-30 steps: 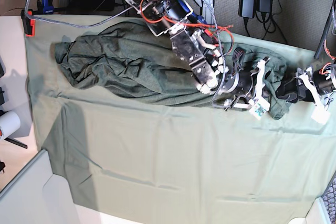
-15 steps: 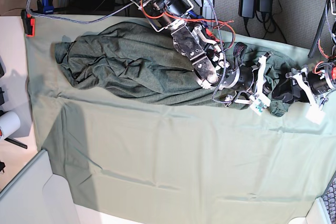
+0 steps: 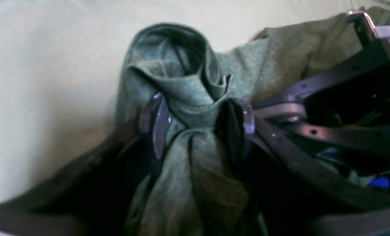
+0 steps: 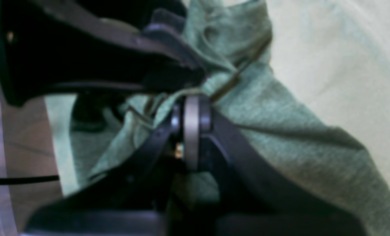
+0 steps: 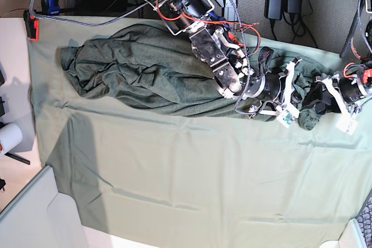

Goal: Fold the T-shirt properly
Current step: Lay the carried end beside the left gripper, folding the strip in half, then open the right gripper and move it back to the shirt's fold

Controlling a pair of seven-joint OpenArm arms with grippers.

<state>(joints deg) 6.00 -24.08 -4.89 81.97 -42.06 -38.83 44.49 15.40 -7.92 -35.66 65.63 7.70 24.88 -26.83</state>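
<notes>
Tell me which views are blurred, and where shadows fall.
Base view: sharp; a broad shadow lies on the cloth at lower left. Left wrist view: T-shirt fairly clear, the near arm parts dark and soft. Right wrist view: T-shirt fairly clear, the near gripper parts soft, with the upper left almost black.

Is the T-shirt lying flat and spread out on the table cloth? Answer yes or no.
No, the T-shirt lies bunched and wrinkled along the table cloth.

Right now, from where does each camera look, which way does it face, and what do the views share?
Base: overhead, looking down on the table cloth, T-shirt and both arms.
Left wrist: behind the left gripper, whose fingers flank bunched shirt.
Right wrist: behind the right gripper, fingers together on a shirt fold.
Shared: all three show the T-shirt.
</notes>
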